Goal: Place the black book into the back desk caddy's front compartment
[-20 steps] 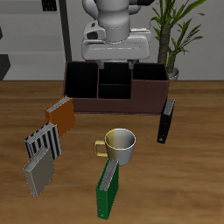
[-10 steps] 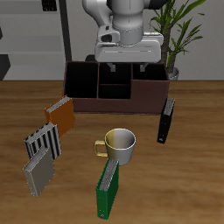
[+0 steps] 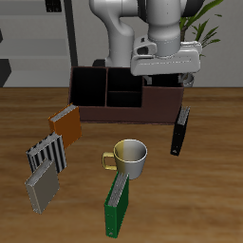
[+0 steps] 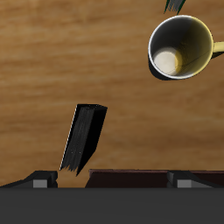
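The black book (image 3: 179, 131) stands upright on the wooden table just off one end of the back desk caddy (image 3: 95, 114), its pale page edge showing. In the wrist view the black book (image 4: 84, 138) appears as a dark slanted slab. The front compartment (image 3: 123, 96) is the small black cell behind the caddy's long front wall, and nothing is in it. My gripper (image 3: 166, 82) hangs open above the caddy's end nearest the book, higher than the book and slightly behind it. Its fingertips (image 4: 39, 182) stand wide apart with nothing between them.
A cream and yellow mug (image 3: 131, 158) stands in front of the caddy, also seen as the mug (image 4: 179, 48). A green book (image 3: 117, 204) lies near the table's front edge. An orange book (image 3: 66, 123) and a striped book (image 3: 46, 157) lean beside the caddy. A plant (image 3: 195, 28) stands behind.
The gripper has swung sideways from above the caddy's middle cells to above its end beside the black book. It stays open, and nothing on the table moved.
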You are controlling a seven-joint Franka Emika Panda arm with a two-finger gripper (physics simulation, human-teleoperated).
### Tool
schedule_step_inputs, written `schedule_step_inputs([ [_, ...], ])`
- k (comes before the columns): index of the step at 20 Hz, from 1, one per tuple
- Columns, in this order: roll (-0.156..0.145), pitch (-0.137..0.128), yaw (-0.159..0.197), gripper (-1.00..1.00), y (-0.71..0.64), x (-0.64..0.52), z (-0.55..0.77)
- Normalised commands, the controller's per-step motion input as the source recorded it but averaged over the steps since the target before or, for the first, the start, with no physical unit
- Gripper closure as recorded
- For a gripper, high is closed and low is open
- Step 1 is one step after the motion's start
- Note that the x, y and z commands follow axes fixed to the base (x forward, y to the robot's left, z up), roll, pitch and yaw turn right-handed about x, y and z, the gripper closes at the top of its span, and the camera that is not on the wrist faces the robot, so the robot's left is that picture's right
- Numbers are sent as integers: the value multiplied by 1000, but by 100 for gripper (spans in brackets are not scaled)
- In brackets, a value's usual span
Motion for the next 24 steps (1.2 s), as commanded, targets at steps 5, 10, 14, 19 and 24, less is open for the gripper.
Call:
schedule_step_inputs([
  [5,23,-48,-55,-100,368,-28,-174],
  [10,-3,-29,-66,-100,124,13,-131],
  [14,-51,-19,19,-100,148,180,-435],
  [19,-78,-44,14,-100,46,232,-238],
  [24,-40,5,20,-100,60,103,-255],
])
